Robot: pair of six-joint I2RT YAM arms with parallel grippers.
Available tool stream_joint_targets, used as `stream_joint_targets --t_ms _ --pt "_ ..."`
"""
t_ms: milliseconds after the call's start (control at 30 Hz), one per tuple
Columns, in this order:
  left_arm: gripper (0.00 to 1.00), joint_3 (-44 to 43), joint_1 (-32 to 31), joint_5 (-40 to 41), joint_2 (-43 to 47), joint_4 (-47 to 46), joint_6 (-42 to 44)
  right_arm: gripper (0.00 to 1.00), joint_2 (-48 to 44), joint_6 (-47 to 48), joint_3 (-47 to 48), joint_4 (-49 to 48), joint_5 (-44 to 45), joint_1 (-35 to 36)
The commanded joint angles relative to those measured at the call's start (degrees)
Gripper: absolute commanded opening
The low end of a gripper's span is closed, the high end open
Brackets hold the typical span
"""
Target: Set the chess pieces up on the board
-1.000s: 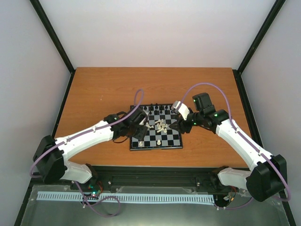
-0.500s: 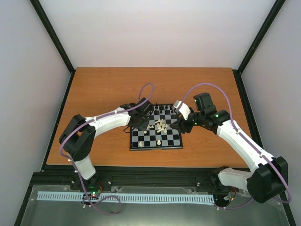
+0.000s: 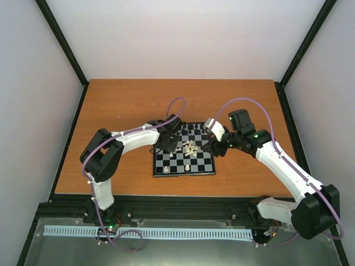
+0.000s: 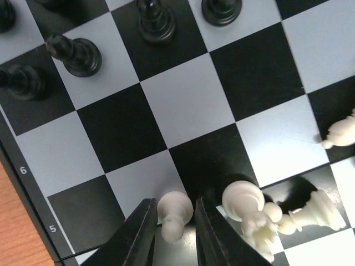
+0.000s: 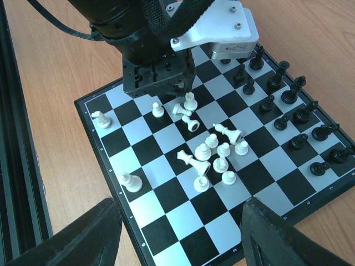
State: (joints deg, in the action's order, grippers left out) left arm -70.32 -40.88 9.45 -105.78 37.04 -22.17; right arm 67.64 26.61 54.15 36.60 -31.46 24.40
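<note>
Black men (image 5: 288,95) look ranked on the board (image 5: 183,216); white men (image 5: 213,149) mostly lie heaped mid-board, unplaced; left claw (image 4: 173,208) clamps a pawn (image 4: 175,215); right claw (image 5: 177,233) gapes.

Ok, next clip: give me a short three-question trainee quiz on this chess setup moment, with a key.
1. True or false: the right gripper holds a black chessman.
2. What stands between the left gripper's fingers? A) a black pawn B) a small cream-white pawn C) nothing
3. Where on the small black-and-grey checkered chessboard do most of the cream-white chess pieces lie?

Key
1. False: its jaws stand wide open and empty.
2. B.
3. In a jumbled heap near the middle, several tipped over. The black chess pieces stand in rows along one edge.
</note>
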Motion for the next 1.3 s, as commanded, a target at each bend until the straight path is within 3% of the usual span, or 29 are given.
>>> stream_joint_targets --t_ms 0,167,333,700,967,1267 --pt "0.21 -2.4 0.4 -0.5 -1.1 -0.7 0.7 0.60 -0.8 0.6 -0.2 -0.3 0.4 -0.6" --pt "0.12 -1.2 0.4 -0.6 -0.1 -0.9 0.9 0.60 -0.6 0.8 -0.2 -0.2 0.5 -0.5" --pt "0.10 0.6 0.4 -0.5 2.5 -0.4 0.8 0.60 -0.4 0.9 -0.1 -0.1 0.3 -0.5" --pt "0.13 1.5 0.4 0.1 3.8 1.0 1.5 0.60 0.2 1.1 0.0 0.1 -0.1 -0.5" --pt "0.30 -1.8 1.0 0.4 0.9 1.3 1.7 0.61 0.1 1.2 -0.1 0.2 0.2 -0.5" --pt "0.20 -2.9 1.1 -1.1 -0.4 2.3 2.0 0.61 0.5 1.5 -0.1 0.3 0.2 -0.5"
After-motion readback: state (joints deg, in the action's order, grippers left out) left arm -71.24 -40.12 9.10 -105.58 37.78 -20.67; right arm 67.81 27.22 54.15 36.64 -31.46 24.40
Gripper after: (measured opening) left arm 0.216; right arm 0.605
